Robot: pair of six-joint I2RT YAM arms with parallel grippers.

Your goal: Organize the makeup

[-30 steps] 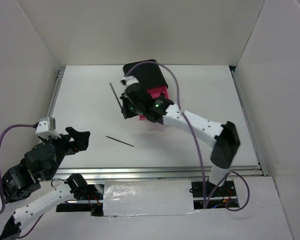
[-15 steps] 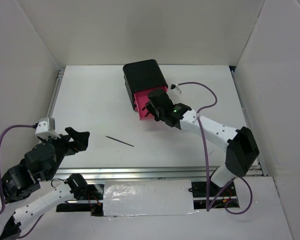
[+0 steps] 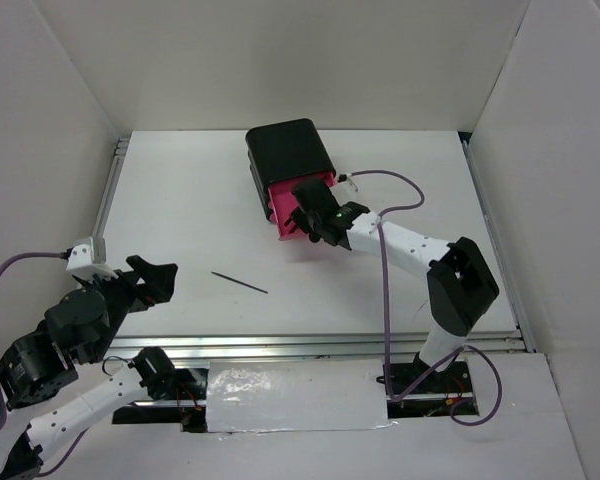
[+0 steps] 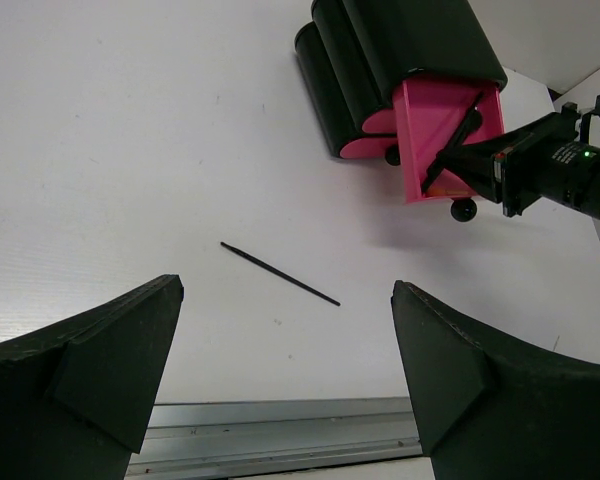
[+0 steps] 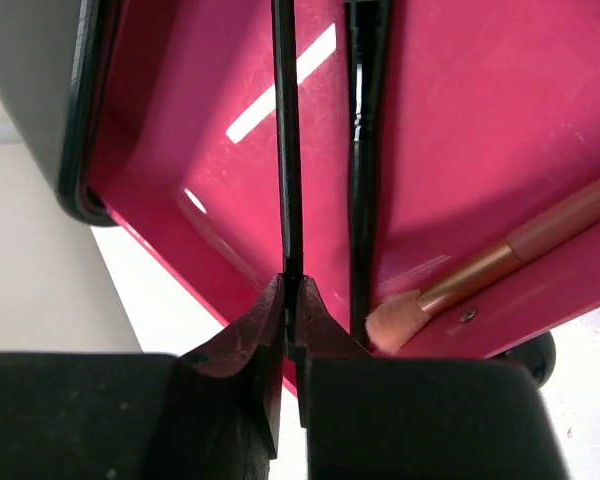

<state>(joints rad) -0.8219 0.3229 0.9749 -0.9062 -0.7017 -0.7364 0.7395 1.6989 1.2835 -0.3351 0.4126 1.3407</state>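
Observation:
My right gripper (image 3: 305, 216) (image 5: 291, 288) is shut on a thin black brush (image 5: 285, 130) and holds it inside the open pink drawer (image 5: 460, 150) of the black chest (image 3: 288, 152). A second black brush (image 5: 365, 150) and an orange-pink stick with a soft tip (image 5: 500, 262) lie in that drawer. Another thin black brush (image 3: 239, 282) (image 4: 278, 273) lies loose on the white table. My left gripper (image 3: 158, 278) (image 4: 285, 300) is open and empty, hovering near the table's front left, short of that brush. The other makeup is out of view.
White walls enclose the table on three sides. A metal rail (image 3: 320, 345) runs along the near edge. The right wrist's camera mount shows right of the chest. The right arm's purple cable (image 3: 385, 290) loops over the table.
My right gripper has carried the thin black brush from the left of the chest down into the open pink drawer. The left arm has barely moved.

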